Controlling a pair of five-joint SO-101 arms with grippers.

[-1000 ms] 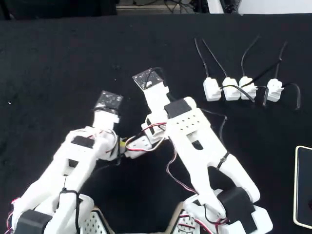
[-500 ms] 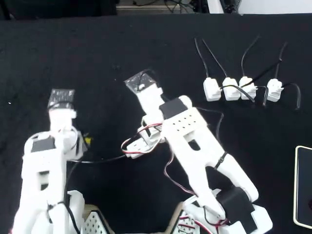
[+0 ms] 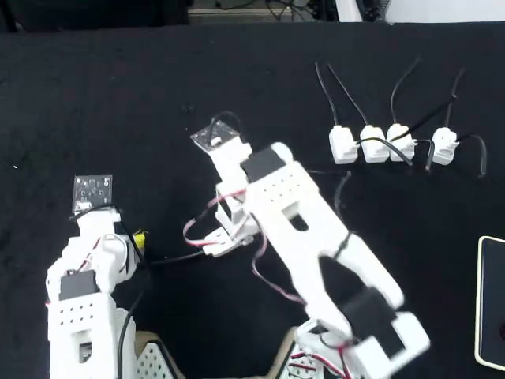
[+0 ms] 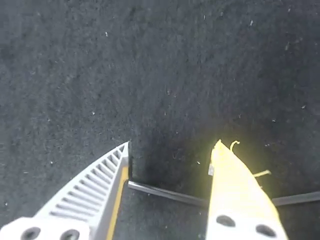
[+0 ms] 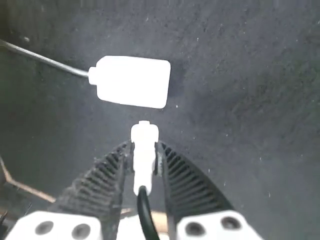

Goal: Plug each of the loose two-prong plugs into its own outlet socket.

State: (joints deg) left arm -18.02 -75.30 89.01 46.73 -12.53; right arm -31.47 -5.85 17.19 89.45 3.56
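Note:
My right gripper [image 5: 144,147] is shut on a small white two-prong plug [image 5: 144,134] whose black cable runs back between the fingers. The plug's tip points at a white outlet socket block [image 5: 131,81] lying just ahead on the black table, a short gap apart. In the high view the right gripper [image 3: 213,136] sits left of centre. My left gripper [image 4: 171,146] is open over bare black cloth, with a thin black cable [image 4: 165,194] crossing under its fingers. It stands at the near left in the high view [image 3: 93,192].
Several white socket blocks [image 3: 372,145] with black cables lie in a row at the far right. A dark flat device [image 3: 491,300] sits at the table's right edge. Red and black arm wires [image 3: 207,237] hang between the two arms.
The left arm has swung away to the left and drawn back toward its base. The right arm has shifted a little to the left with the plug still held.

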